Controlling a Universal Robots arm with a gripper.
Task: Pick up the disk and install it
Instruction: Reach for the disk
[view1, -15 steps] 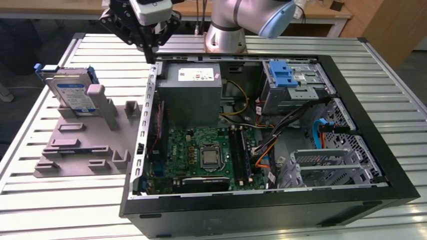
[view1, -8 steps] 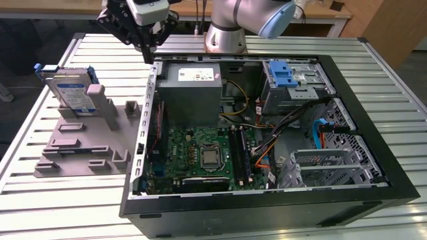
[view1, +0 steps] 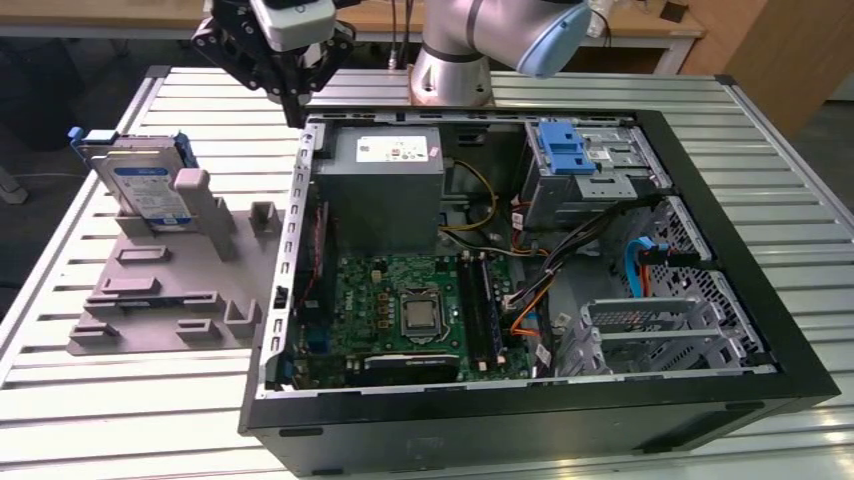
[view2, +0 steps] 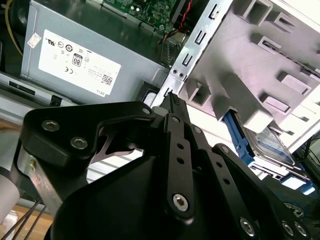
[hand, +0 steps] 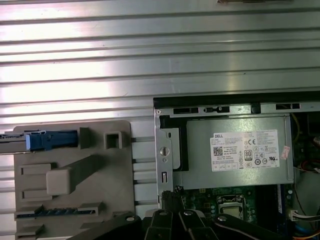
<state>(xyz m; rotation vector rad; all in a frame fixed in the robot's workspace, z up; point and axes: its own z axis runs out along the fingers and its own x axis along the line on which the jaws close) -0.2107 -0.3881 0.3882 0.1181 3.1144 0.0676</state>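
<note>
Black-linked gripper (view2: 172, 98) is being held over a corner of the open black computer case (view1: 534, 425), jaws being held together on nothing, beside the grey power supply box (view1: 380, 190). Well apart, the silver, blue-framed disk (view1: 144, 185) is being propped upright in the grey slotted stand (view1: 174, 290) on the ribbed metal counter (view1: 107, 400), a grey post (view1: 194, 195) being set just before its labelled face.

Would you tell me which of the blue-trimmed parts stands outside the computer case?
The disk, upright in the grey holder at the exterior view's left; the blue-latched drive cage sits inside the case.
</note>
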